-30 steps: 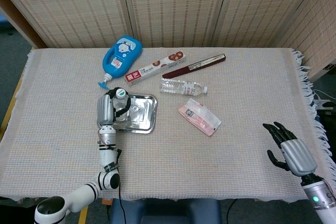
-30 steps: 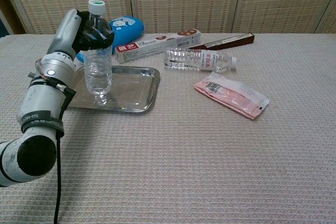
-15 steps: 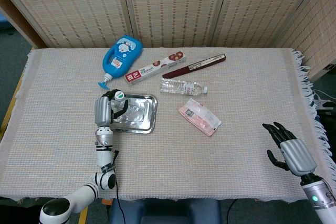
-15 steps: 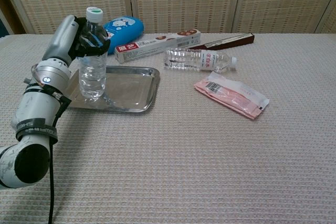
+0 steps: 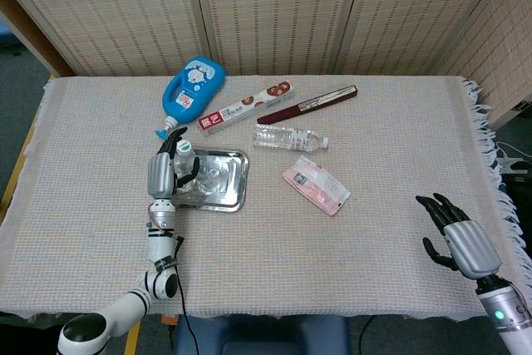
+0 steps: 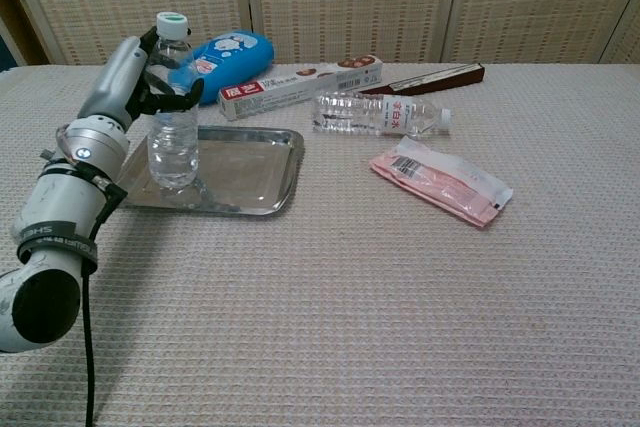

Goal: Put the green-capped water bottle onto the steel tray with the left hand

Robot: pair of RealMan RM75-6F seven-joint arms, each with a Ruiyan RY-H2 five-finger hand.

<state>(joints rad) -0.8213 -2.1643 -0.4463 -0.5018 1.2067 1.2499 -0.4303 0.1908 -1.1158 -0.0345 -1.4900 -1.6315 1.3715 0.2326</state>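
The tray (image 6: 255,162) is shiny, mirror-like metal. The water bottle (image 6: 173,117) is clear glossy plastic. A coarse woven, matt cloth (image 6: 400,297) covers the table. The blue bottle (image 5: 191,87) is smooth plastic.

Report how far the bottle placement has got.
Done: the green-capped water bottle stands upright on the steel tray. In hand: the left hand is beside it, fingers spread around its upper part. Left: pulling that hand clear. The right hand idles open.

head view: high, looking down, far above left hand (image 5: 160,174); chest view: low, forward, near it; both share steel tray (image 5: 235,182) beside it
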